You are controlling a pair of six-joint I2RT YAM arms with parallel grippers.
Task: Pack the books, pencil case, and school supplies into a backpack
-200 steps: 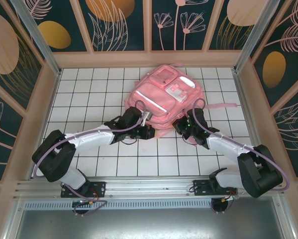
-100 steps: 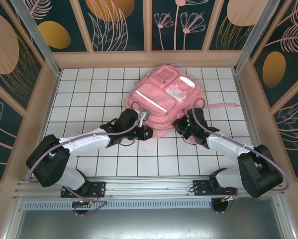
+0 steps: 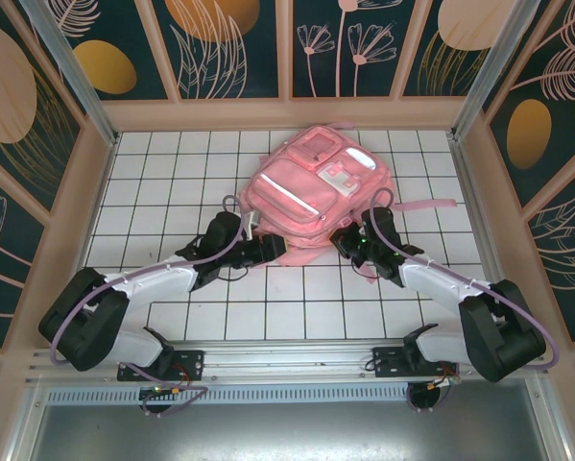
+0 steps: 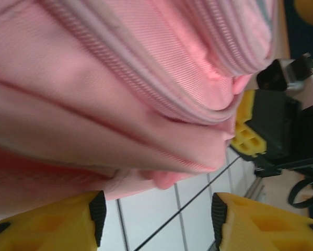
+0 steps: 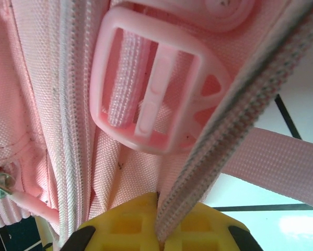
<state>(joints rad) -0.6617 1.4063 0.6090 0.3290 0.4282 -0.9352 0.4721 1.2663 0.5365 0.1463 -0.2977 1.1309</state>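
A white gridded desk (image 3: 172, 192) is walled by dark floral panels. The backpack (image 3: 316, 187) is laid face-up toward the far middle, its long axis judged diagonal, near-left to far-right. Being soft and slack, it will likely sag, so seams or webbing are best gripped. The right gripper (image 5: 159, 212) is clamped on its zip edge. The left gripper (image 4: 156, 214) is held with fingers parted and empty, just beside the near hem.

White-black arms (image 3: 162, 280), purple cables (image 3: 227, 200), yellow jaws
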